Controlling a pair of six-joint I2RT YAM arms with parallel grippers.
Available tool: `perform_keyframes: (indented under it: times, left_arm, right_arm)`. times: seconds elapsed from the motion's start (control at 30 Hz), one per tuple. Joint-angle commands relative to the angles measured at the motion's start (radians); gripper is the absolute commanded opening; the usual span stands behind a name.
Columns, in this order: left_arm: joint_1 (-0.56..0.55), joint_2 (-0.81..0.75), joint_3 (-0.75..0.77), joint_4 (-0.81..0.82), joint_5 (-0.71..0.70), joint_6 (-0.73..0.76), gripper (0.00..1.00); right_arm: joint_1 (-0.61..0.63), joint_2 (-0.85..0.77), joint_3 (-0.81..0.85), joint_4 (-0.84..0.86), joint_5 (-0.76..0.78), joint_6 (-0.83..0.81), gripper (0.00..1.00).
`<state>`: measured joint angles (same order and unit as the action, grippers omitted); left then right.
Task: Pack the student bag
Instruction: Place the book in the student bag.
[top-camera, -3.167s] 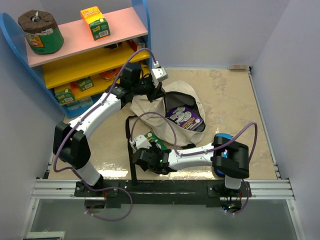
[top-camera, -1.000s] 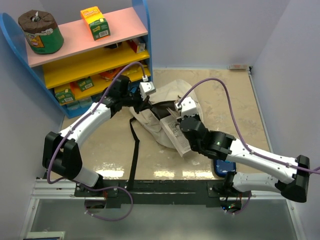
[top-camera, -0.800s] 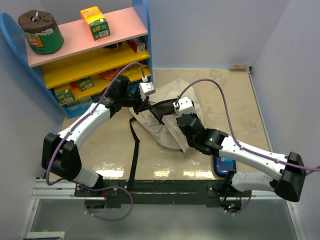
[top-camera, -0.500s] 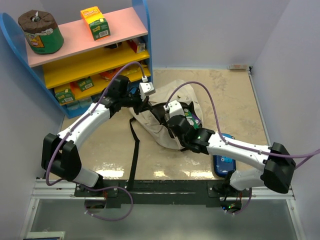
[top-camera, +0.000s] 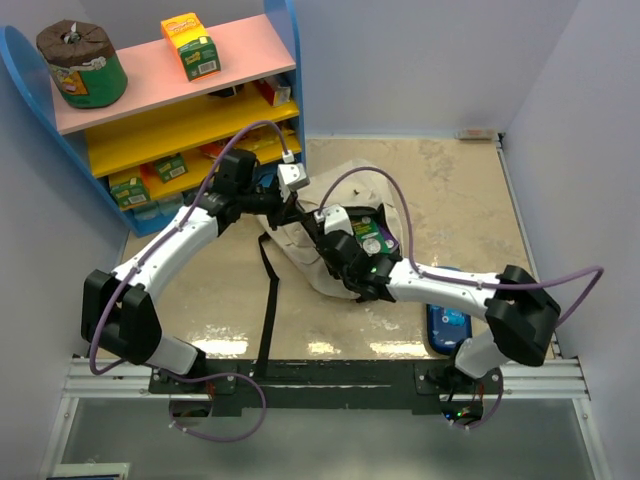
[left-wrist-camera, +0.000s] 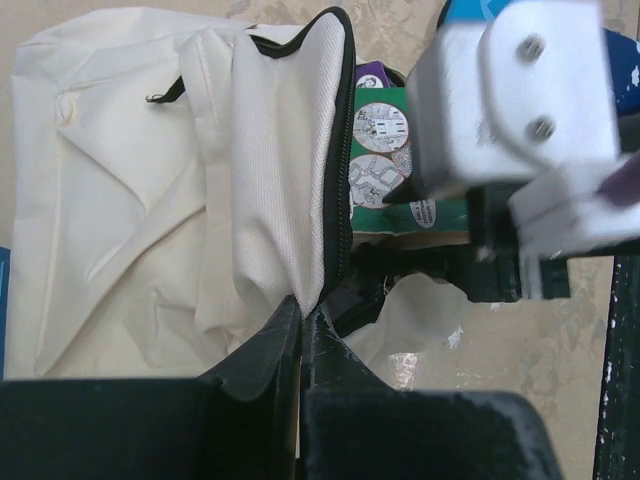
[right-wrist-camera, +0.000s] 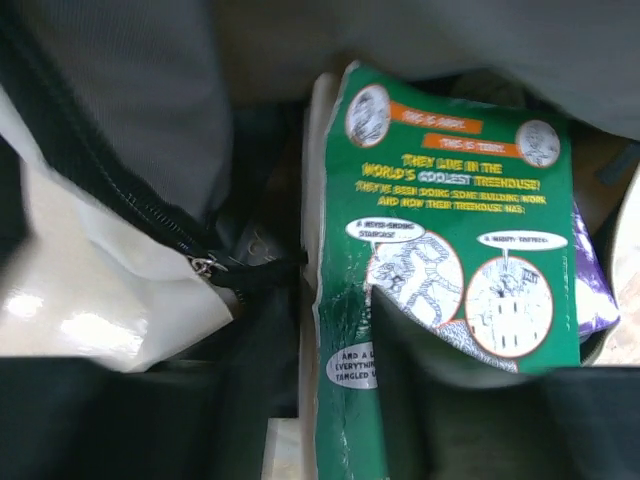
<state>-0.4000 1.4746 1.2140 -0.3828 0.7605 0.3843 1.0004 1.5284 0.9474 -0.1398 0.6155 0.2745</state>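
Observation:
The beige student bag (top-camera: 305, 262) lies mid-table with its mouth open toward the right. My left gripper (top-camera: 299, 210) is shut on the bag's zipper-trimmed flap (left-wrist-camera: 300, 200), pinching it at the fingertips (left-wrist-camera: 303, 318) and holding the mouth up. My right gripper (top-camera: 357, 243) is partly open at a green book (top-camera: 373, 238) that lies inside the bag's mouth. In the right wrist view the open gripper (right-wrist-camera: 340, 395) is at the book's (right-wrist-camera: 450, 200) left edge, beside the dark lining and a zipper pull (right-wrist-camera: 205, 265). A purple book (right-wrist-camera: 596, 290) lies under the green one.
A blue pencil case (top-camera: 447, 325) lies on the table near the right arm's base. A coloured shelf unit (top-camera: 150, 110) with boxes and a roll pack (top-camera: 80, 65) stands at the back left. The bag's black strap (top-camera: 267, 300) trails to the near edge.
My right arm has carried the green book from the table's front up and right into the bag's mouth. My left gripper has kept its hold on the flap.

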Motion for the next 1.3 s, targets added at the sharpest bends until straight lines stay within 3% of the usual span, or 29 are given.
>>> perform_keyframes:
  times: [0.0,0.13,0.27,0.33,0.43,0.53,0.7,0.87,1.03,1.27]
  left_arm:
    - [0.010,-0.042,0.036,0.010,0.057,-0.022,0.00]
    - [0.009,-0.039,0.041,0.013,0.060,-0.022,0.00]
    - [0.009,-0.051,0.045,0.038,0.062,-0.033,0.00]
    - [0.009,-0.051,0.048,0.056,0.080,-0.041,0.00]
    - [0.009,-0.048,0.059,0.061,0.120,-0.041,0.00]
    - [0.010,-0.046,0.058,0.085,0.140,-0.048,0.00]
    - [0.009,-0.023,0.082,0.094,0.132,-0.062,0.00]
    - [0.003,-0.020,0.084,0.117,0.152,-0.079,0.00]
    - [-0.003,-0.048,0.073,0.130,0.219,-0.085,0.00]
    - [-0.023,-0.039,0.051,0.072,0.330,-0.046,0.00]
  right_arm:
    - [-0.005,-0.216,-0.004,0.011,0.041,0.164,0.48]
    - [-0.005,-0.406,-0.103,-0.023,-0.005,0.317,0.51]
    - [-0.005,-0.508,-0.156,-0.238,-0.007,0.534,0.47]
    - [-0.005,-0.540,-0.189,-0.306,-0.037,0.639,0.43]
    - [0.000,-0.606,-0.255,-0.357,-0.085,0.706,0.23]
    - [0.006,-0.648,-0.314,-0.308,-0.091,0.710,0.13]
    - [0.004,-0.634,-0.282,-0.394,-0.066,0.726,0.00]
    - [0.004,-0.578,-0.331,-0.383,-0.060,0.762,0.00]
    - [0.004,-0.487,-0.332,-0.307,0.039,0.734,0.00]
    - [-0.045,-0.415,-0.286,-0.028,0.158,0.585,0.00]
